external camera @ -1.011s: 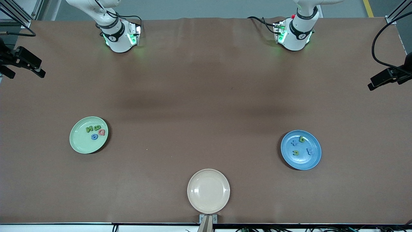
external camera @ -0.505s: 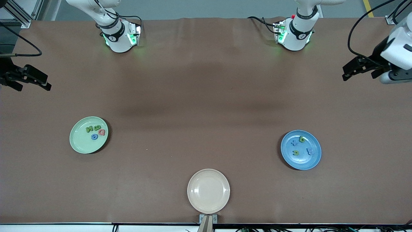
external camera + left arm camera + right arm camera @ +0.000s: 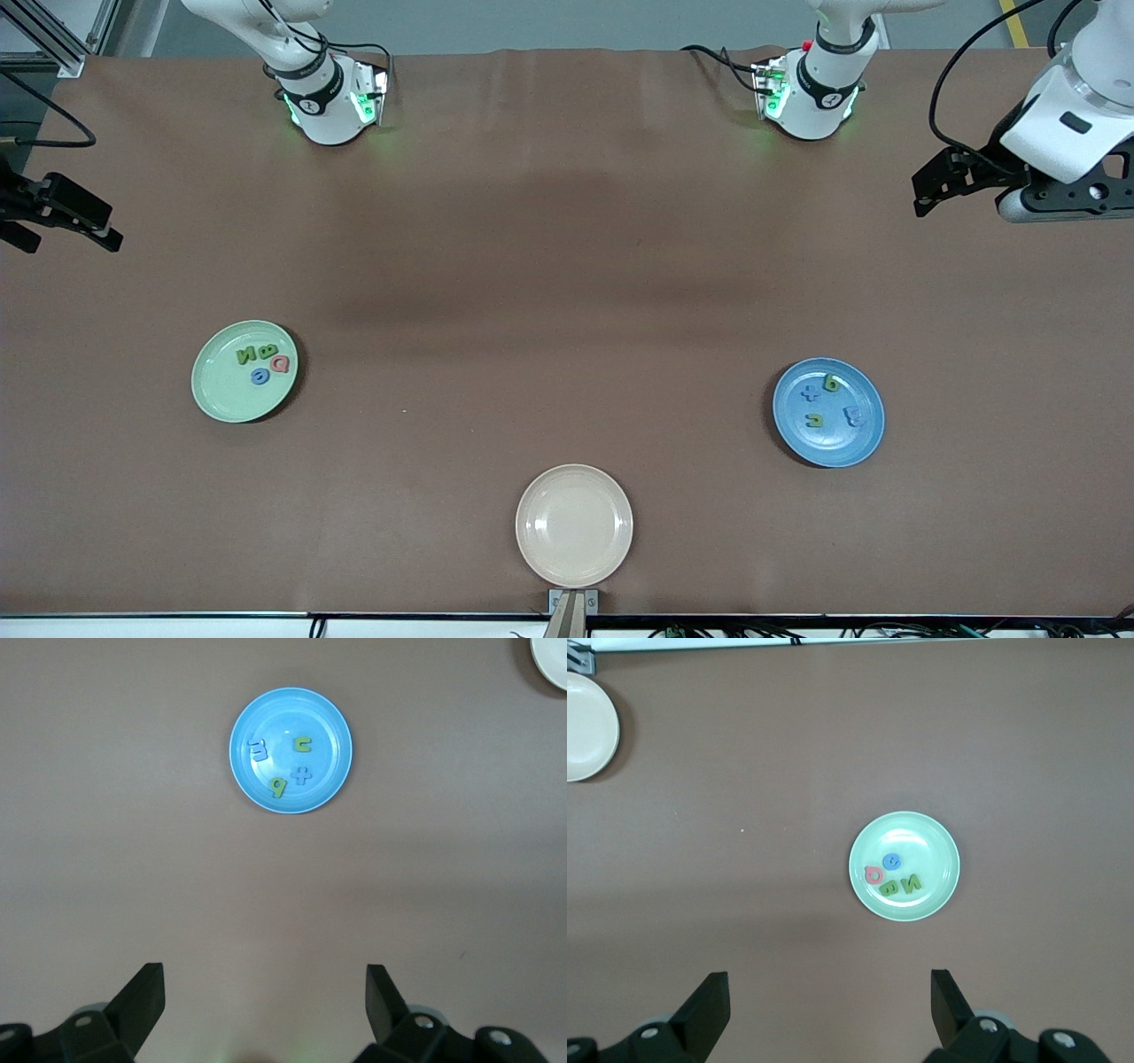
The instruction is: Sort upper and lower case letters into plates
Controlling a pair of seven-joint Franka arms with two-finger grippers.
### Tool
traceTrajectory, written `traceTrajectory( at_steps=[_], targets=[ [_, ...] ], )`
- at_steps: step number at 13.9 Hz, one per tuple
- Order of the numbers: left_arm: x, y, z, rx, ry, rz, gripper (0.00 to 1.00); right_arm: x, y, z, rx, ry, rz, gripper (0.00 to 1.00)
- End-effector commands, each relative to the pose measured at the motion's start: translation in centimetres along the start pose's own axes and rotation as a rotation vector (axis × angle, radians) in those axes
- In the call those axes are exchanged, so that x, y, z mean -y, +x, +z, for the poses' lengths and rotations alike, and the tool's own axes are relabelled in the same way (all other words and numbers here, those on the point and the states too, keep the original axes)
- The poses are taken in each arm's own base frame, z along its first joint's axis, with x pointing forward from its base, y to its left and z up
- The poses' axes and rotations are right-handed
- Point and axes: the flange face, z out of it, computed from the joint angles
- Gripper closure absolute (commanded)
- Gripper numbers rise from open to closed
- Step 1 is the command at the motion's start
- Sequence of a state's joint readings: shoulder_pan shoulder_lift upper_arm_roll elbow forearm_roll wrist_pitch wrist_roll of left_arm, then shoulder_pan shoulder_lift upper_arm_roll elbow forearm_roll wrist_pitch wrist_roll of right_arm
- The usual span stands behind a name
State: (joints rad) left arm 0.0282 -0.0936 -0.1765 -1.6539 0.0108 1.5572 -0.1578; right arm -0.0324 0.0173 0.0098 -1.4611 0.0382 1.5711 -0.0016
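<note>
Brown table (image 3: pixel 567 266): bare paper-like covering under both arms, three plates resting on it.
Pale green plate (image 3: pixel 245 370): toward the right arm's end of the table, well apart from the other two plates.
Letters in pale green plate: green N (image 3: pixel 246 355), dark green letter (image 3: pixel 266 350) just beside it, pink letter (image 3: pixel 281 363) and blue letter (image 3: pixel 260 377), all clustered in the part of the plate farther from the front camera; exact shapes of the last three too small to read.
Blue plate (image 3: pixel 828 412): toward the left arm's end of the table, about as near the front camera as the green one.
Pieces in blue plate: green g-like piece (image 3: pixel 831 383), blue plus-shaped piece (image 3: pixel 810 393), green c- or u-like piece (image 3: pixel 814 420), pale blue piece (image 3: pixel 854 416) like a 3 or an E; spread apart, none touching.
Beige plate (image 3: pixel 574 525): nearest the front camera, midway between the two arms' ends, holding nothing.
Left gripper (image 3: pixel 921 197): up in the air over the table's edge at the left arm's end; fingers spread wide, holding nothing; blue plate visible well ahead in the left wrist view.
Right gripper (image 3: pixel 111 232): over the table's edge at the right arm's end; fingers spread wide apart in the right wrist view, holding nothing; green plate visible well ahead.
</note>
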Motion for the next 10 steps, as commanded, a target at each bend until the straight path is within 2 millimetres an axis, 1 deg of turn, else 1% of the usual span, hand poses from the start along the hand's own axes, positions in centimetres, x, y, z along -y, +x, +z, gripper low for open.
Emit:
traceTrajectory(
  at_steps=[1, 2, 3, 4, 6, 7, 9, 10],
  targets=[
    [1.3, -0.9, -1.2, 0.000, -0.012, -0.006, 0.00, 0.1, 0.5, -0.3, -0.016, 0.016, 0.016, 0.00],
    [1.7, -1.4, -1.8, -0.007, -0.013, -0.006, 0.00, 0.1, 0.5, -0.3, -0.016, 0.016, 0.016, 0.00],
    [1.6, -1.9, -2.6, -0.019, -0.011, 0.010, 0.00, 0.2, 0.5, -0.3, -0.016, 0.017, 0.016, 0.00],
    [1.9, -1.8, -2.4, -0.016, -0.011, 0.012, 0.00, 0.4, 0.5, -0.3, -0.018, 0.018, 0.010, 0.00],
    [3.3, -1.3, -2.0, -0.009, -0.026, 0.031, 0.00, 0.7, 0.6, -0.4, -0.028, 0.033, 0.007, 0.00],
    [3.6, -1.3, -2.0, -0.007, -0.026, 0.030, 0.00, 0.8, 0.8, -0.4, -0.036, 0.044, 0.007, 0.00],
    [3.6, -1.0, -1.6, -0.001, -0.027, 0.032, 0.00, 0.4, 1.3, 0.3, -0.036, 0.072, 0.021, 0.00],
    [3.4, -1.0, -1.6, 0.000, -0.027, 0.036, 0.00, 0.0, 1.3, 0.2, -0.037, 0.092, 0.031, 0.00]
  ],
)
